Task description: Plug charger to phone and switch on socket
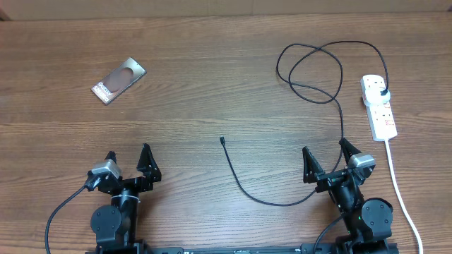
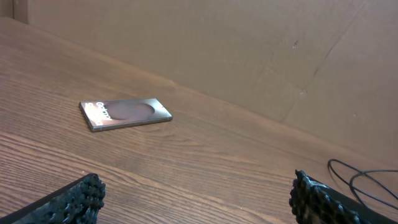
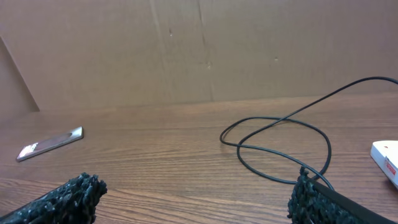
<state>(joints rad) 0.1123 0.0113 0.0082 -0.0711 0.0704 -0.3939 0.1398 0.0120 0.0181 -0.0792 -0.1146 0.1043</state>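
The phone [image 1: 119, 80] lies flat at the table's far left, its bronze-grey face up; it also shows in the left wrist view [image 2: 124, 114] and the right wrist view [image 3: 50, 144]. The black charger cable [image 1: 311, 70] loops at the far right, its plug seated in the white socket strip [image 1: 379, 106], and its free connector tip [image 1: 222, 140] rests mid-table. The cable loops also show in the right wrist view [image 3: 280, 140]. My left gripper [image 1: 128, 159] is open and empty at the near left. My right gripper [image 1: 325, 154] is open and empty at the near right, the cable running beside it.
The socket's white cord [image 1: 399, 190] runs down the right side to the near edge. A corner of the socket shows in the right wrist view [image 3: 385, 158]. A brown cardboard wall [image 3: 199, 50] stands behind the wooden table.
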